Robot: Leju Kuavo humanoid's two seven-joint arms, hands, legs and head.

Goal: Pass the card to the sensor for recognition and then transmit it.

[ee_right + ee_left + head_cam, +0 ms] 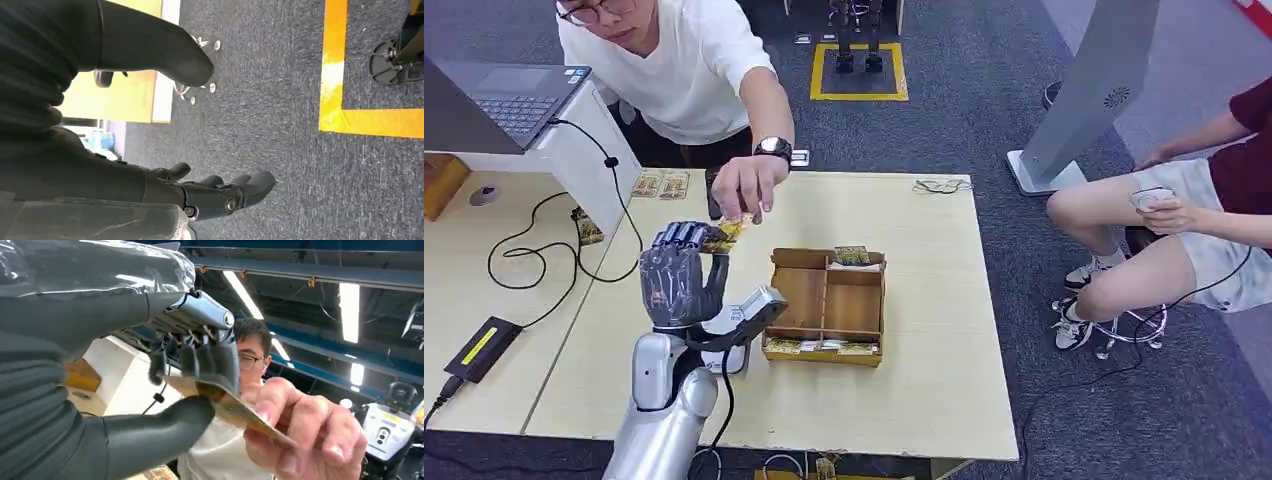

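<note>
My left hand (682, 275) is raised above the left part of the table (924, 400) and pinches a yellow-brown card (729, 233) between its thumb and fingers. In the left wrist view the card (227, 407) lies between my thumb and fingertips (210, 362). A person's hand (746, 190) reaches across the table and grips the card's other end, seen close up as the person's hand (305, 432). My right hand (220, 192) hangs over the carpet with its fingers apart and nothing in it.
A wooden compartment tray (827, 305) with cards in its slots stands right of my left hand. A laptop (509, 100) sits on a white stand at the left, with cables and a black adapter (479, 345). A seated person (1184, 215) is at the right.
</note>
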